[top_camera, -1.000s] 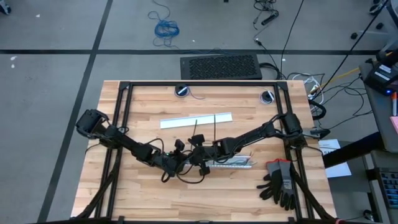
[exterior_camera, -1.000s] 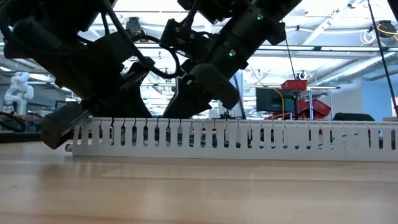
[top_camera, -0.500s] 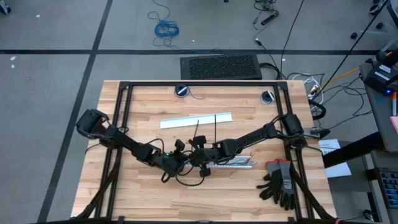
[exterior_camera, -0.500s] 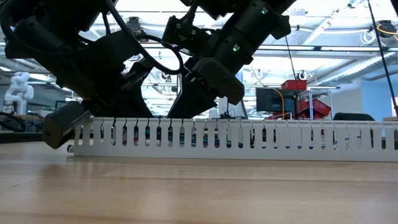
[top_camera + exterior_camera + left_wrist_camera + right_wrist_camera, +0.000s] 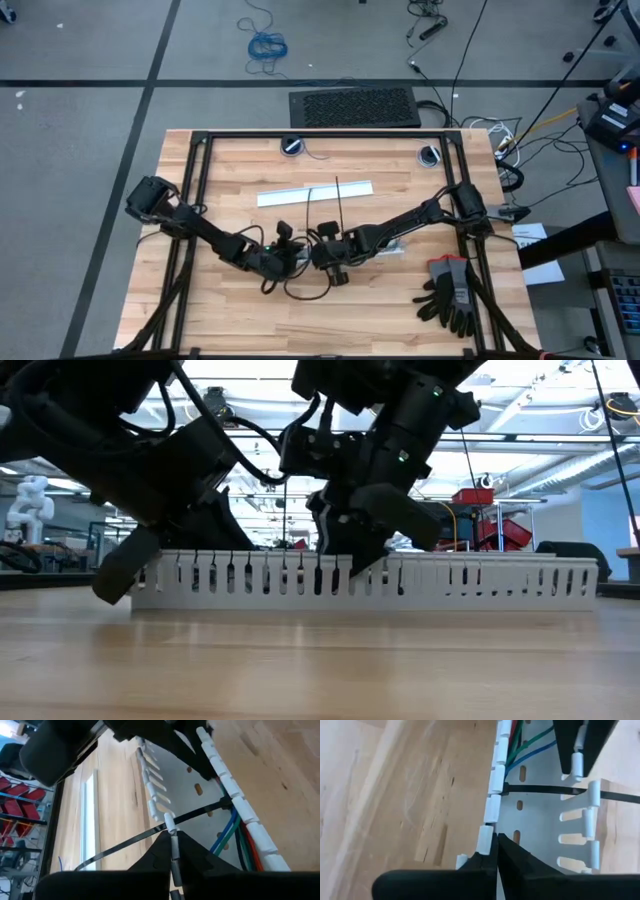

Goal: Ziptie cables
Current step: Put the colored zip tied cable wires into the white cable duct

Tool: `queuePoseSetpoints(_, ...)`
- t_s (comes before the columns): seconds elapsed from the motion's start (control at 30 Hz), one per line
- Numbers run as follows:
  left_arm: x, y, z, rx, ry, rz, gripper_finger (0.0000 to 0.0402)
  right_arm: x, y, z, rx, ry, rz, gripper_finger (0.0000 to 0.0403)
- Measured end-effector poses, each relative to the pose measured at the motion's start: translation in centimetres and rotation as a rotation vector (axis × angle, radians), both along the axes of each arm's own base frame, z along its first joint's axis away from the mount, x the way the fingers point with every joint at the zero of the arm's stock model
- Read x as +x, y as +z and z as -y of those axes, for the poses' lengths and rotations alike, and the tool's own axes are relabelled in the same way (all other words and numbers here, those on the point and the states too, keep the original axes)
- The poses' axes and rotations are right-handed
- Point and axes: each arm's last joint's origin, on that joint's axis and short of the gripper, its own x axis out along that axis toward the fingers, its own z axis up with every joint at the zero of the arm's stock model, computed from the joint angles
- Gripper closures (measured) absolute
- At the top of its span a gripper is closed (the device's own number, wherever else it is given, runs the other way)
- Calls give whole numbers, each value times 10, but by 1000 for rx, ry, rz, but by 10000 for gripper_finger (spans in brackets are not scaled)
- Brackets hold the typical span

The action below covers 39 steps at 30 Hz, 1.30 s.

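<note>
High view: straight down on my whole surface (image 5: pixel 240 310) and both arms. Low view: level at surface height, close against the slotted tray (image 5: pixel 400 575), facing the room. Wrist views: close over my jaws, each onto the tray. All four share the tray.

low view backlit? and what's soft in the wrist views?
Low view: yes, bright ceiling lights behind turn both arms into near silhouettes over the white slotted strip. Left wrist view: its own fingers are blurred, the ziptie sharper. Right wrist view: near fingers soft, the cables readable.
</note>
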Motion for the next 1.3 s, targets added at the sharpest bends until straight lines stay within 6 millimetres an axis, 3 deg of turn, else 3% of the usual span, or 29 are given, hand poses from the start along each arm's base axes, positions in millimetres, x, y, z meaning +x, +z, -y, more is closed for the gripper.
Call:
queuePoseSetpoints(0.17, 1, 8, 0, 1, 6, 30, 374, -4, 10, -4, -70, -11, 37, 403)
queuePoseSetpoints(0.43, 9, 19, 7, -125, 12, 91, 361, -14, 58, -15, -98, 9, 176, 403)
queuePoseSetpoints(0.63, 8, 17, 9, -285, 50, 91, 304, -12, 62, -14, -80, -19, 200, 403)
queuePoseSetpoints(0.83, 2, 16, 11, -253, 99, 80, 237, -9, 64, -15, -59, -51, 242, 403)
queuePoseSetpoints(0.97, -1, 32, 12, -219, 131, 154, 213, -8, 65, -15, -54, -71, 255, 403)
queuePoseSetpoints(1.07, -6, 54, 12, -205, 153, 244, 208, -11, 67, -15, -146, -130, 272, 403)
queuePoseSetpoints(1.3, -6, 98, 7, -327, 170, 476, 207, -39, 95, -19, -385, -287, 296, 403)
